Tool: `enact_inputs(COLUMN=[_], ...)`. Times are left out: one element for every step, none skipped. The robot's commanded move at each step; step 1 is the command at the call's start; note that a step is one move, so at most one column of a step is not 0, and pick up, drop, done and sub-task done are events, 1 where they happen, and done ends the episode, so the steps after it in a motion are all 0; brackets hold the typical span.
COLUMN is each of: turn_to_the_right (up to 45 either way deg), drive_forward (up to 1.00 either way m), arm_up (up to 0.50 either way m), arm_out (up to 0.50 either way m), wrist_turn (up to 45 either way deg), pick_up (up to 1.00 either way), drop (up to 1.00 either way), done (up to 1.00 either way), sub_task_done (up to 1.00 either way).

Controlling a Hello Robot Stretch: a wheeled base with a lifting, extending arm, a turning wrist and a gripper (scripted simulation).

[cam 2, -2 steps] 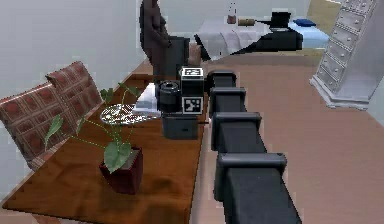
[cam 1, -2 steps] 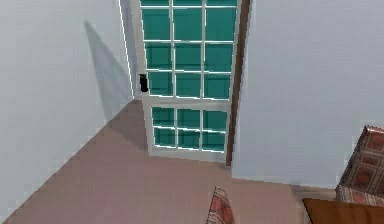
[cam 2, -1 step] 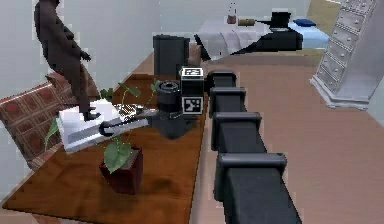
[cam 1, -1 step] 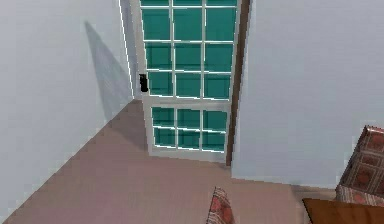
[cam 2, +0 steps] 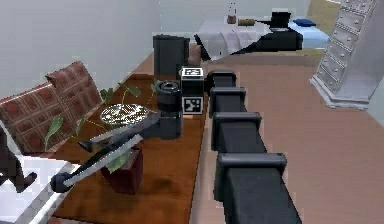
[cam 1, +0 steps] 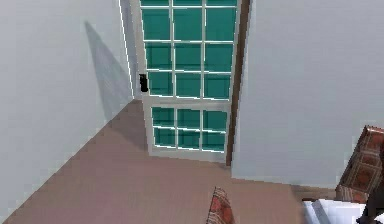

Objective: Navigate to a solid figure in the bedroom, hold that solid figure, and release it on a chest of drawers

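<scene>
My arm [cam 2: 240, 150] rises as a dark segmented bar from the bottom of the arm side view. My gripper [cam 2: 76, 165] reaches from its dark body down to the left, over a brown table [cam 2: 175, 185]. A potted plant [cam 2: 122, 165] stands on the table right behind the fingers [cam 2: 105, 160], so I cannot tell whether the gripper holds anything. At the back lies a bed [cam 2: 240, 38] with a small brownish thing [cam 2: 232, 13] at its far side. A white chest of drawers [cam 2: 350, 50] stands at the right.
Red patterned chairs [cam 2: 70, 85] line the table's left side, and a round dish [cam 2: 120, 113] lies on it. A dark bin [cam 2: 171, 50] stands beyond the table. In the forward view a white door [cam 1: 188, 75] with teal panes closes a corner; a chair [cam 1: 365, 165] stands at the right.
</scene>
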Motion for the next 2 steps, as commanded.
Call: enact_inputs(turn_to_the_right=[0.0,0.0], drive_forward=[0.00,0.00], arm_up=[0.00,0.00], arm_out=[0.00,-0.18], wrist_turn=[-39.0,0.0], pick_up=[0.00,0.00], drop=[0.00,0.00], done=[0.00,0.00], sub_task_done=[0.00,0.00])
